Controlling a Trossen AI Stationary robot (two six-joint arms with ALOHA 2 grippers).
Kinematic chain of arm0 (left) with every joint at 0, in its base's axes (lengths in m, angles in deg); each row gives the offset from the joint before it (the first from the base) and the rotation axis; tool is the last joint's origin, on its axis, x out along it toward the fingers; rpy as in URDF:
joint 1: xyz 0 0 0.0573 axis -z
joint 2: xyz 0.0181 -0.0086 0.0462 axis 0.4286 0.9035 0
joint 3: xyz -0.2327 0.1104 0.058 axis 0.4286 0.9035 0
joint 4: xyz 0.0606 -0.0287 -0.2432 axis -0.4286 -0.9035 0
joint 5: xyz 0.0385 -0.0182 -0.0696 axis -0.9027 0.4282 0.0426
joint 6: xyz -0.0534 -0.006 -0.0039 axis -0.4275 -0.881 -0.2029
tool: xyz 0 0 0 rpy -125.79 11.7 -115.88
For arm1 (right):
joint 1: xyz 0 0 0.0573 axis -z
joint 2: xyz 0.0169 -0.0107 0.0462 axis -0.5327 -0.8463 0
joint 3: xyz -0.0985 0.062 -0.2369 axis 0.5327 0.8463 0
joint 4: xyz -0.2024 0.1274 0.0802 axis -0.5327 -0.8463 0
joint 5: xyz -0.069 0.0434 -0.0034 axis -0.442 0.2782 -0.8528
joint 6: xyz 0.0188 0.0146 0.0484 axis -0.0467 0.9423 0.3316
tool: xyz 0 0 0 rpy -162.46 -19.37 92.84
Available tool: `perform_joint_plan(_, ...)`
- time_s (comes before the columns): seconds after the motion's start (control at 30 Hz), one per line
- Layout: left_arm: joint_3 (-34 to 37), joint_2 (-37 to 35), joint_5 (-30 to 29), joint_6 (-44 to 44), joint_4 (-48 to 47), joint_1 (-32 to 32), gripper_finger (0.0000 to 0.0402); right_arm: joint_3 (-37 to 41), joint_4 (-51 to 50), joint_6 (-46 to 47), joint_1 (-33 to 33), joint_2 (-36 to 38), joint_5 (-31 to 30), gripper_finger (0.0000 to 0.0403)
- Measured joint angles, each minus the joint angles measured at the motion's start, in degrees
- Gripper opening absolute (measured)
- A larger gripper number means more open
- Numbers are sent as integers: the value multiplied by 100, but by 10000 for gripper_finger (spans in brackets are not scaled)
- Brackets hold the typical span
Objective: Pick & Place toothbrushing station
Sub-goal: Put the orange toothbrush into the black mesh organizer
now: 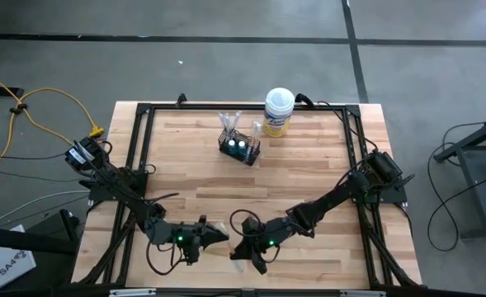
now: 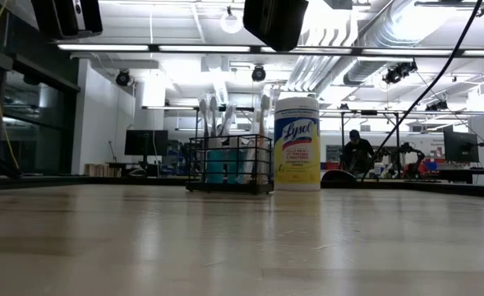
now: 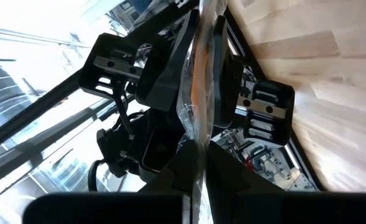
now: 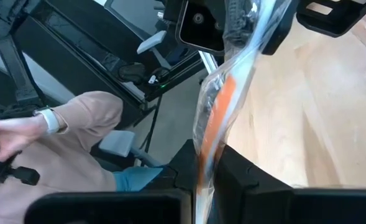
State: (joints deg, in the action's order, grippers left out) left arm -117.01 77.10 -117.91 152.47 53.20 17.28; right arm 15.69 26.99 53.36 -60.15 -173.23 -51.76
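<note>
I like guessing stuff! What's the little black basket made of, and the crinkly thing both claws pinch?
The basket looks like thin black wire mesh; you can see through it. The wrapper seems clear shiny plastic film around something orange, held between the left claw and right claw.

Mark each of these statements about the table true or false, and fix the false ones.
1. The black wire basket lies tipped over. False: it stands upright with toothbrushes in it.
2. The yellow-labelled canister stands beside the basket. True.
3. Both grippers are near the table's front edge. True: the left gripper and the right gripper meet there.
4. The wrapped toothbrush lies flat on the wood, untouched. False: both grippers are shut on it.
</note>
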Motion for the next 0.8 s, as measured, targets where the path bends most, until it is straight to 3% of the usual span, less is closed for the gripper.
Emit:
perform_joint_plan(0.47, 0, -4, 59, -92, 121, 41, 17, 9, 289, 276, 22, 1, -274, 20)
perform_joint_plan(0.8, 0, 3, 115, -460, 209, 66, 94, 2, 502, 246, 33, 4, -490, 20)
